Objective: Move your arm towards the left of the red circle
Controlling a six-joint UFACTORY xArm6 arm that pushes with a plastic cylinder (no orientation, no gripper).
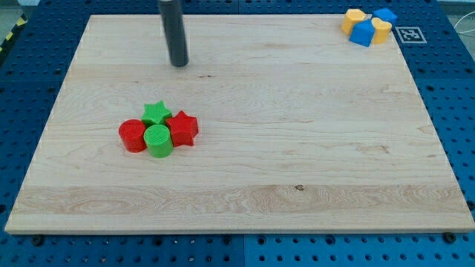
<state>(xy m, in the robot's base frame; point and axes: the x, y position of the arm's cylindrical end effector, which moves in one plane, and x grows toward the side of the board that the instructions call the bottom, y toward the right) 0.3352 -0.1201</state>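
Red circle [133,136] sits upright, round with no facing or markings, at the left end of a touching cluster: green cylinder [158,141], green star [156,113], red star [182,128]. My tip [179,64] is moving, farther back, apart, holding nothing. Yellow and blue blocks [368,25] crowd the far right corner.

wooden board [297,148] lying on blue pegboard | carrying red circle [133,136], green circle [158,141], green star [156,113], red star [182,128] touching | yellow and blue blocks [368,25] sitting top right

Bright, even overhead light, soft short shadows, no glare, sharp focus throughout.
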